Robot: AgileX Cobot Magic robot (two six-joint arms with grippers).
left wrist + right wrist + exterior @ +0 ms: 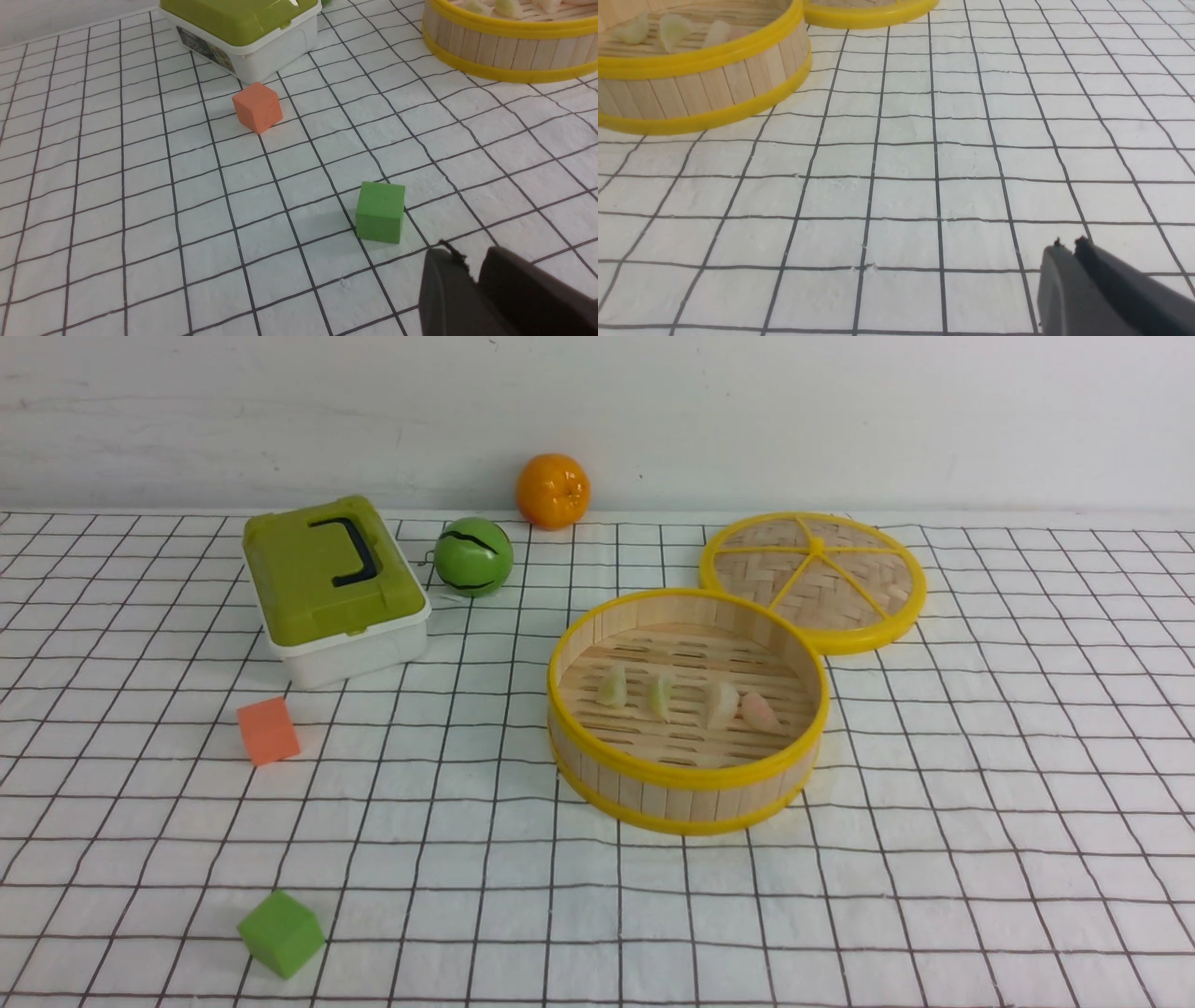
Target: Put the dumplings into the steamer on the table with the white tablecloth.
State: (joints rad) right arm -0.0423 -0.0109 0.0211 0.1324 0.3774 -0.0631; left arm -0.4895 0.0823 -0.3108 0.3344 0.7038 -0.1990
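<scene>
The steamer [686, 775], a round bamboo basket with yellow rims, stands on the white grid tablecloth [980, 859] right of centre. Inside it, in a row on the slatted floor, lie two pale green dumplings [612, 686] and two pink-cream dumplings [758, 711]. Neither gripper shows in the front view. My left gripper [469, 261] is part open and empty, low over the cloth, near the green cube, with the steamer [504, 46] farther off. My right gripper [1066, 242] is shut and empty above bare cloth, away from the steamer [714, 79].
The woven lid [814, 577] with yellow spokes lies just behind the steamer. A green-lidded white box [331, 588], a green ball [473, 556] and an orange [553, 490] stand at the back left. An orange cube [268, 730] and a green cube [281, 933] lie at the left.
</scene>
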